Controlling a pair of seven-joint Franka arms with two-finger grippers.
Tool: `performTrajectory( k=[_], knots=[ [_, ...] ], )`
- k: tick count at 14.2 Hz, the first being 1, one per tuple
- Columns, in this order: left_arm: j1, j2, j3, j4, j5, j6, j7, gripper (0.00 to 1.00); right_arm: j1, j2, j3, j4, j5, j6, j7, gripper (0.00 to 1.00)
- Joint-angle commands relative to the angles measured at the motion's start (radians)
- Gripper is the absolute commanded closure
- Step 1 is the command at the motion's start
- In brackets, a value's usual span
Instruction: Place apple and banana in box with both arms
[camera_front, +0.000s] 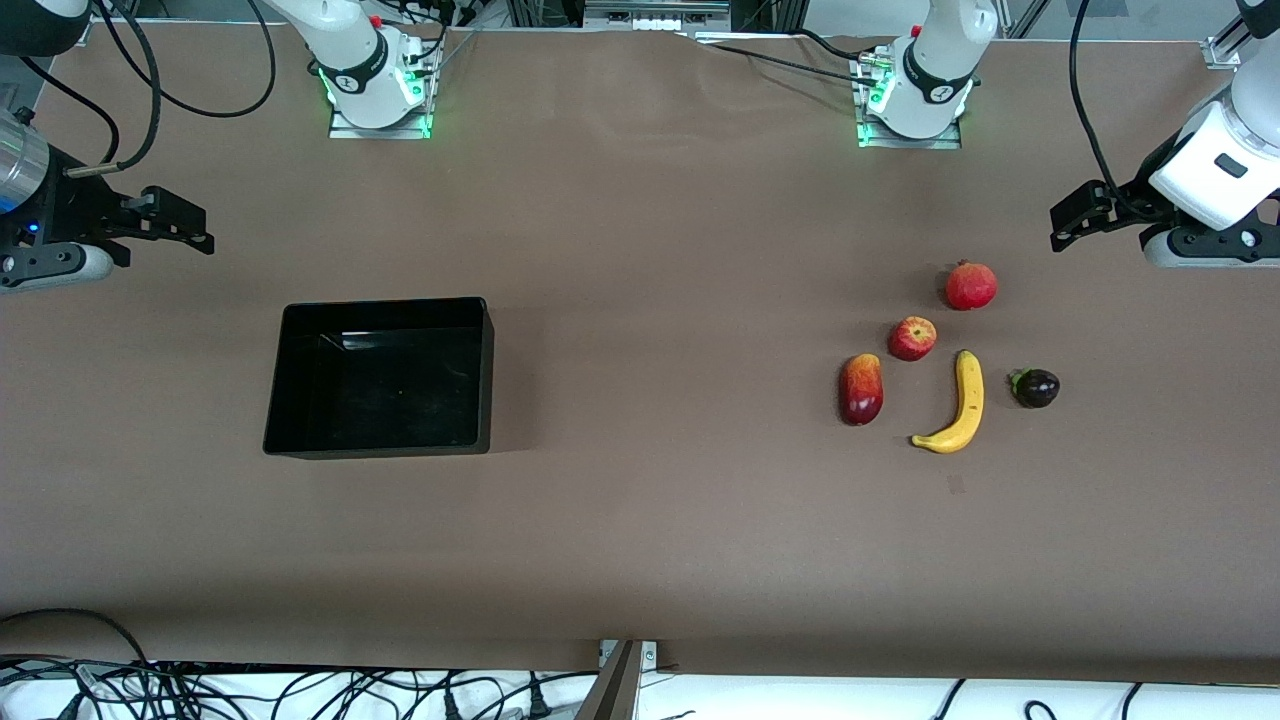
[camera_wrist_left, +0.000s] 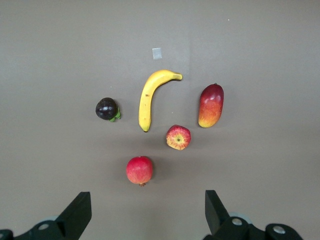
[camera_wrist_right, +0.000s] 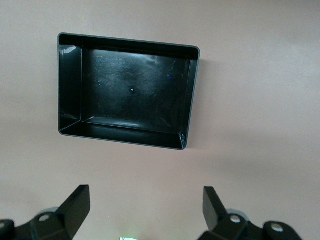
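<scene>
The apple (camera_front: 912, 338), small and red with yellow streaks, lies on the table toward the left arm's end. The banana (camera_front: 958, 405) lies beside it, nearer the front camera. Both also show in the left wrist view, the apple (camera_wrist_left: 178, 137) and the banana (camera_wrist_left: 151, 97). The black box (camera_front: 380, 377) stands empty toward the right arm's end and shows in the right wrist view (camera_wrist_right: 70, 85). My left gripper (camera_front: 1075, 225) (camera_wrist_left: 147, 210) is open and empty over bare table beside the fruit. My right gripper (camera_front: 185, 225) (camera_wrist_right: 146, 207) is open and empty over bare table beside the box.
A plain red round fruit with a crown tip (camera_front: 971, 286), a red-orange mango-like fruit (camera_front: 861, 389) and a dark purple fruit (camera_front: 1036, 388) lie around the apple and banana. A small tape patch (camera_front: 957, 485) marks the table nearer the front camera.
</scene>
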Motion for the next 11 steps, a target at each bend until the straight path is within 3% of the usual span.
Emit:
performTrajectory(
  k=[1, 8, 11],
  knots=[
    [-0.005, 0.009, 0.003, 0.027, -0.017, -0.024, -0.009, 0.00, 0.008, -0.018, -0.001, -0.002, -0.014, -0.011, -0.013, 0.00],
    [-0.005, 0.017, 0.003, 0.042, -0.017, -0.024, -0.009, 0.00, 0.006, 0.016, -0.004, -0.030, -0.024, 0.012, -0.007, 0.00],
    [-0.005, 0.019, 0.003, 0.045, -0.017, -0.026, -0.009, 0.00, -0.004, 0.072, -0.010, -0.152, -0.024, 0.182, 0.004, 0.00]
  ],
)
